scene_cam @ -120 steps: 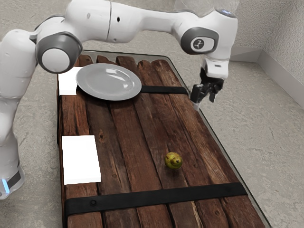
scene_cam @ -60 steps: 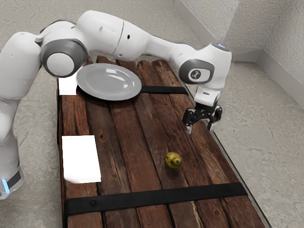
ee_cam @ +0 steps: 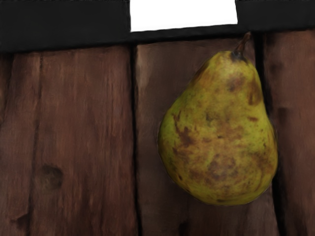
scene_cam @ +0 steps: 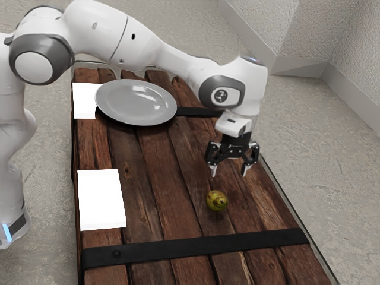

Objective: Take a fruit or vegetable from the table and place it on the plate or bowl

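The claw (scene_cam: 232, 168) has dropped closer to the pear (scene_cam: 217, 200).

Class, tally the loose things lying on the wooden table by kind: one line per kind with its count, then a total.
Pear: 1
Plate: 1
Total: 2

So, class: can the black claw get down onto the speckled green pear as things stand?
Probably yes: the black claw hangs open above the speckled green pear, slightly off-centre, with nothing between them.
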You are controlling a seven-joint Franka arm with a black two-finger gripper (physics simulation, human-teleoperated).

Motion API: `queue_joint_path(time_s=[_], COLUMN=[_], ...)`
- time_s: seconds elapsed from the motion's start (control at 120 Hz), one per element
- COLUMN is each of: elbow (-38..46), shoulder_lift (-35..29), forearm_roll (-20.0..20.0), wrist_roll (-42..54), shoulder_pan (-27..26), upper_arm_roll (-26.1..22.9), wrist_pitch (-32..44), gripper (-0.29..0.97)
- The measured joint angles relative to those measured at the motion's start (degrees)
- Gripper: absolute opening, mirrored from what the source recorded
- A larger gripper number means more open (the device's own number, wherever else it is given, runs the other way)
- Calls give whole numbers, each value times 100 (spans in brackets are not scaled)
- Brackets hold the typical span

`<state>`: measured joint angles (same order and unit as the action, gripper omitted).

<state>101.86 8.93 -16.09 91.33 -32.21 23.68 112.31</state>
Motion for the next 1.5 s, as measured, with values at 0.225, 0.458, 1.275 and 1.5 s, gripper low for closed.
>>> queue_joint_path(time_s=[0.225,0.458,1.275,1.5], elbow=[152,138,87,517], shoulder_lift=[44,451,-243,-302], forearm_roll=[-188,-403,-962,-950], wrist_roll=[217,384,735,822], shoulder_pan=[-246,-241,-148,-256], upper_arm_roll=[7,12,3918,4825], wrist_pitch=[61,95,48,-318], gripper=[68,68,33,33])
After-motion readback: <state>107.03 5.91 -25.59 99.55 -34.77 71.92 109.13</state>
